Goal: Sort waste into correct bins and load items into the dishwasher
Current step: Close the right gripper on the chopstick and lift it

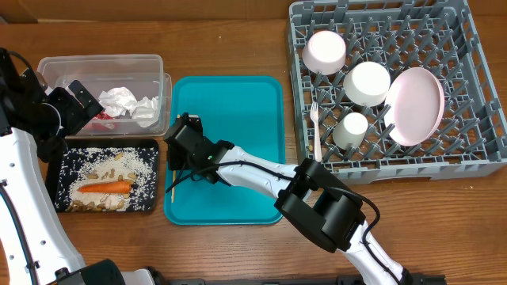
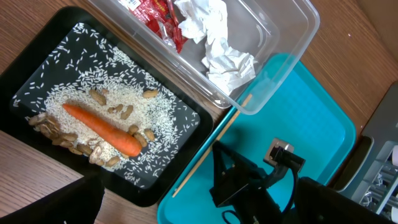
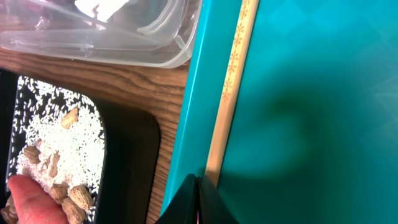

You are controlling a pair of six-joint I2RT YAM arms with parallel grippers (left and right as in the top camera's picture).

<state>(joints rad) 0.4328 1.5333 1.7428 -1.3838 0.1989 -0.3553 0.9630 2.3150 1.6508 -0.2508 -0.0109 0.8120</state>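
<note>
- The right gripper (image 3: pixel 199 186), fingertips pressed together, sits low over the left edge of the teal tray (image 1: pixel 238 119). Its tips meet the middle of a thin wooden stick (image 3: pixel 230 93); whether the stick is pinched cannot be told.
- The stick, pale with a printed pattern, lies along the tray's raised left rim, pointing toward a corner of the clear tub (image 1: pixel 47 67).
- A narrow strip of wooden bench (image 1: pixel 222 39) separates the teal tray from the black tray (image 1: pixel 54 182). The rest of the smooth teal surface is open.
- The left gripper (image 1: pixel 78 107) hangs with its jaws spread wide over the tub's near left corner.
- Crumpled white napkins (image 1: pixel 131 103) and a glossy red wrapper (image 2: pixel 158 15) lie in the thin-walled tub.
- A tapered orange carrot (image 1: pixel 104 188) lies on scattered rice (image 2: pixel 81 102) and peanuts (image 2: pixel 124 112) in the shallow black tray.
- On the right, the grey lattice dish rack (image 1: pixel 396 170) holds a round plate (image 1: pixel 416 107) on edge, two upturned bowls (image 1: pixel 326 51), a small cup (image 1: pixel 351 128) and a white fork (image 1: pixel 317 131).
</note>
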